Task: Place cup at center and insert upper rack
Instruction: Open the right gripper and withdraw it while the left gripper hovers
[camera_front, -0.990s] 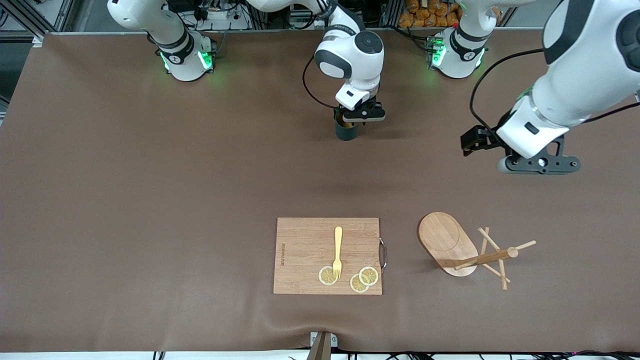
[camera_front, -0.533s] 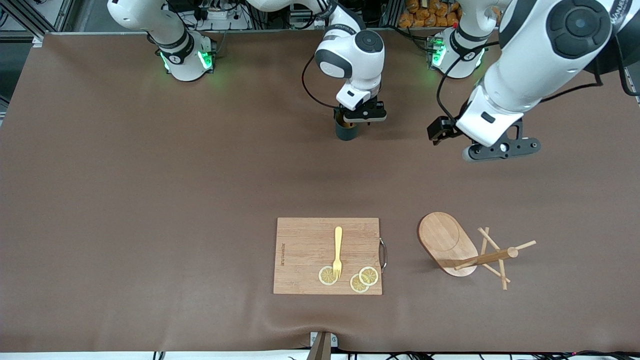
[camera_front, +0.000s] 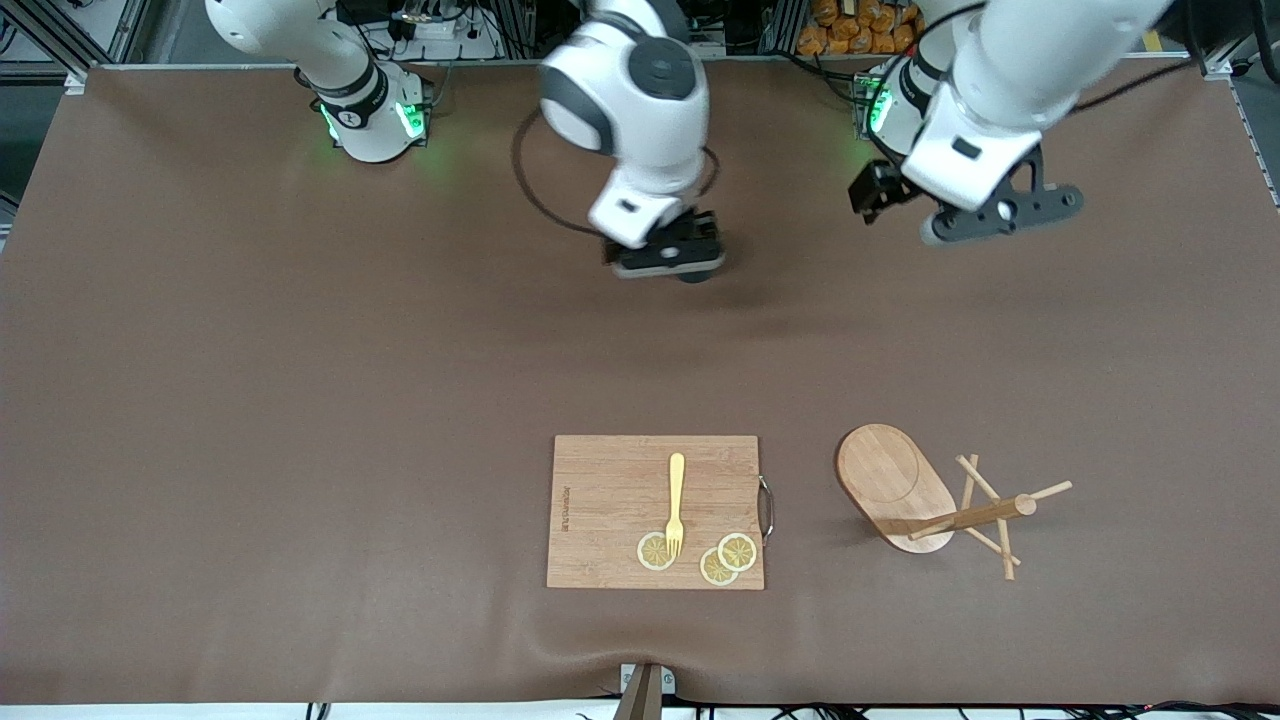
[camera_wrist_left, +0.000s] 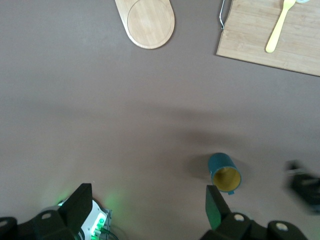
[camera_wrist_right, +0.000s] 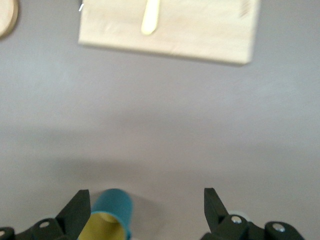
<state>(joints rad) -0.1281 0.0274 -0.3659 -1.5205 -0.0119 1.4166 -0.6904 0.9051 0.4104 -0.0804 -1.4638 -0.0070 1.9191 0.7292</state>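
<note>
Teal cup (camera_wrist_left: 224, 173) is standing free beneath the right gripper's (camera_front: 668, 258) spread, empty fingers; left gripper (camera_front: 1000, 212), fingers open, is hovering; rack (camera_front: 930, 497) is standing upright, uninserted.

Only one marking is seen: a small line of dark engraved text on the wooden cutting board (camera_front: 655, 511), in the lower middle of the front view. It is set along the board's short edge at the frame-left side, rotated ninety degrees so it runs vertically. The letters are too small to be read; no brand or word can be made out. In both wrist views the board is cut by the upper frame edge; a faint dark mark is seen near its corner in the right wrist view, also unreadable. No other labels, numbers or signs can be read.
</note>
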